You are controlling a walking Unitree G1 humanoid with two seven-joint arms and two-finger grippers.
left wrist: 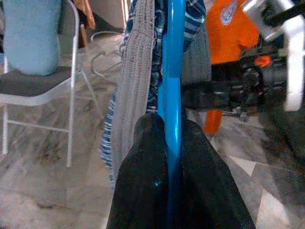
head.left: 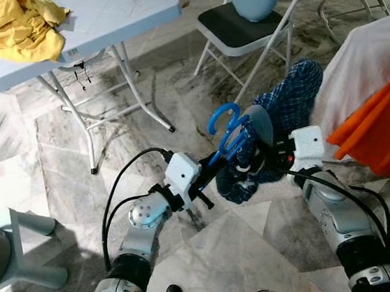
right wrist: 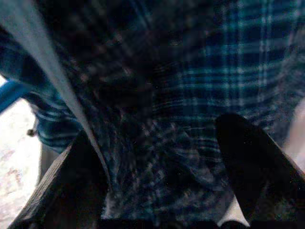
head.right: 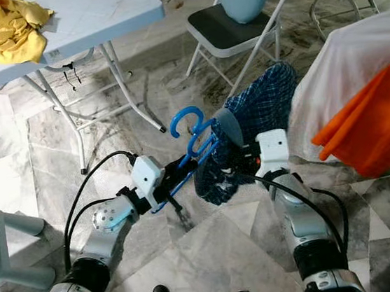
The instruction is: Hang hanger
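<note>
Above the marble floor (head.left: 215, 256), both silver arms reach forward and inward, meeting at a blue hanger (head.left: 225, 130) draped with a plaid garment (head.left: 287, 118). The hanger's lower bar is partly hidden by cloth. The left gripper (left wrist: 169, 143) has its jaws clenched on the hanger's blue bar; the right gripper (right wrist: 157, 157) spreads its jaws wide against the plaid fabric.
</note>
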